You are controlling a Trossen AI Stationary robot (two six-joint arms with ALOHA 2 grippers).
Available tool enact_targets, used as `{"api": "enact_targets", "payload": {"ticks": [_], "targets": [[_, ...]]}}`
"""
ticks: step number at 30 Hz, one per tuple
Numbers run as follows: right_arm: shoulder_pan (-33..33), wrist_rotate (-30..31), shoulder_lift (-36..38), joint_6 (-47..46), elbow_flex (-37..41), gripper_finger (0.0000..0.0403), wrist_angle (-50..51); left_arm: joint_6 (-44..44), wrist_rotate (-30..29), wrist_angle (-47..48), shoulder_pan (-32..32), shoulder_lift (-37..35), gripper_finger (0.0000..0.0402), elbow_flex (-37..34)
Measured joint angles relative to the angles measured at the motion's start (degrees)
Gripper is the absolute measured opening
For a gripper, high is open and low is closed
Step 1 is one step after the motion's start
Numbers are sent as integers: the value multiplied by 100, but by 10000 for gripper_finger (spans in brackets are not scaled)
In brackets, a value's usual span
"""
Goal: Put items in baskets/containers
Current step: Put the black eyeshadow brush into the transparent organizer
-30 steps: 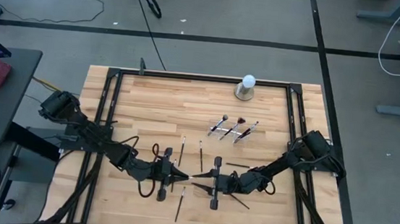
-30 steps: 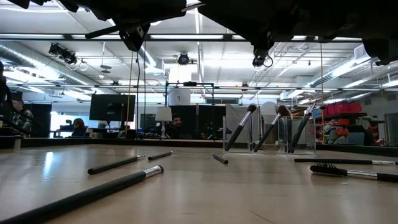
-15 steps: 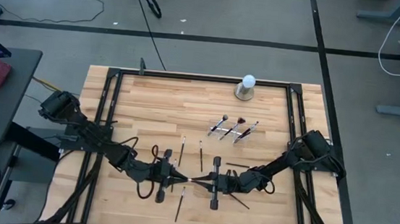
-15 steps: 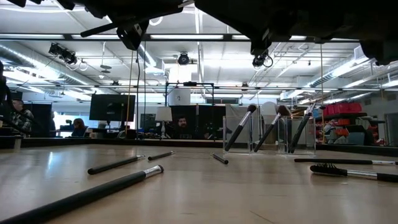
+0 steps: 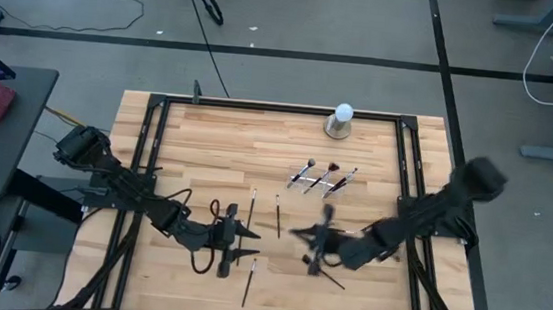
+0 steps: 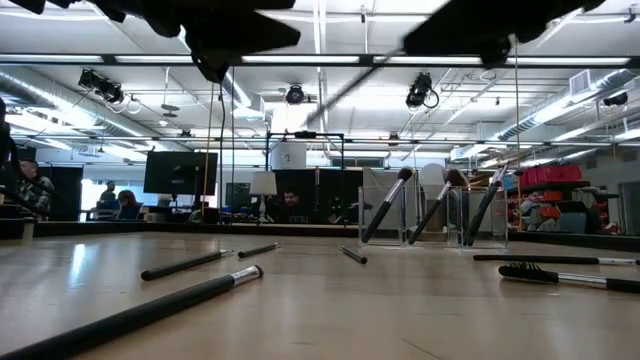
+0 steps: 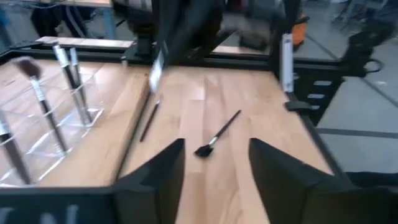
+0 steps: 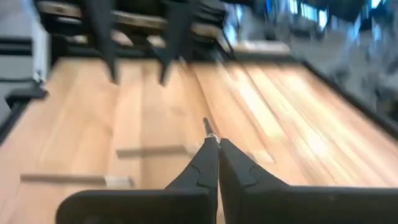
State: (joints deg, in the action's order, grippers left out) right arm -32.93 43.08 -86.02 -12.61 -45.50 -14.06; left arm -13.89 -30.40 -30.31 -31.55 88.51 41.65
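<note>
Right, the step in hand was judged to be carrying one brush to the holder. The right claw (image 8: 212, 144) was clenched on a thin brush (image 8: 207, 127). A long thin length was seen past the fingertips, but which end was gripped could not be told.

The holder (image 6: 452, 225) was stood right of centre on the far half of the surface (image 5: 218, 140), near the ball (image 5: 341, 121) but apart from it. Three brushes (image 6: 385, 208) were leaned in it, heads up.

To be done well:
- The brush should be tilted near upright, handle down, before any descent.
- A free slot should be picked so the leaning three are not knocked.
- The holder looked like light clear plastic, so side contact should be avoided or it would likely be shoved.
- The wrist should be rotated slowly, since swing of the free end can be expected.
- Release should be made only once the lower end is bottomed.

Pose: the right arm was reached in from the right edge, forearm angled toward mid-surface, claw held above the wood on the near side of the holder. The left claw (image 5: 247, 235) was released, with nothing between the fingers. It was hovered well above near-centre, arm stretched in from the left edge and pointed at the right arm. Loose brushes (image 5: 277, 215) were laid flat near both claws.
</note>
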Motion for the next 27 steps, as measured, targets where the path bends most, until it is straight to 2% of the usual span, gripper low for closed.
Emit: {"api": "enact_targets", "payload": {"ticks": [6, 8, 10, 16, 22, 27], "targets": [[252, -42, 2062, -2025, -527, 0, 4087, -39, -96, 55, 3, 0, 241, 0], [487, -194, 2497, -2409, -781, 0, 5069, -37, -100, 55, 0, 0, 246, 0], [819, -507, 2780, -2467, -918, 0, 5565, -37, -132, 57, 0, 0, 247, 0], [2109, -1685, 2828, -2126, -916, 0, 6165, -38, -194, 62, 0, 0, 239, 0], [2968, -2916, 2233, -1345, -916, 0, 5552, -37, -194, 112, 0, 0, 236, 0], [3371, -3314, 1739, -1078, -916, 0, 5510, -44, -192, 162, 0, 0, 236, 0]]}}
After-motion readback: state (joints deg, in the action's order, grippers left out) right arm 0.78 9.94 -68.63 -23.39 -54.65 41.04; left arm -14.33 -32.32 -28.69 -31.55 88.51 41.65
